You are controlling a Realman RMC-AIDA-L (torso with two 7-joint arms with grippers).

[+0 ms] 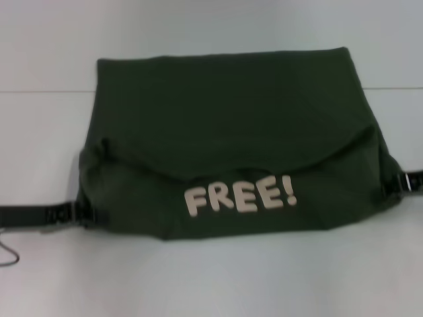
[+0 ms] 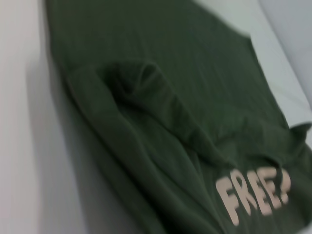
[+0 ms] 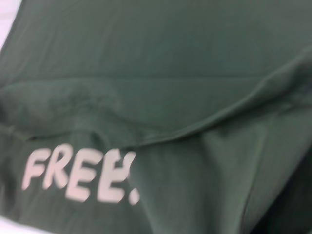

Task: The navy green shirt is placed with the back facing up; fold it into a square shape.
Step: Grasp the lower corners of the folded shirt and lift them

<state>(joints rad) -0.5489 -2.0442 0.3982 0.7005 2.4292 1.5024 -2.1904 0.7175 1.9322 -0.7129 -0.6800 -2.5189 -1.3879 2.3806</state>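
While lying half-folded on the white table, navy green shirt looks soft, light, floppy; best pinched at near side corners. Left gripper and right gripper at those corners; both closed on the cloth.

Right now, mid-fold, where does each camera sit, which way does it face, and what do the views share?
Head: above, facing forward and down at the navy green shirt on the table; left gripper and right gripper at its side edges.
Left wrist: close at the shirt's left folded edge; no fingers visible.
Right wrist: close over the fold; no fingers visible.
Shared: all show the FREE! print.
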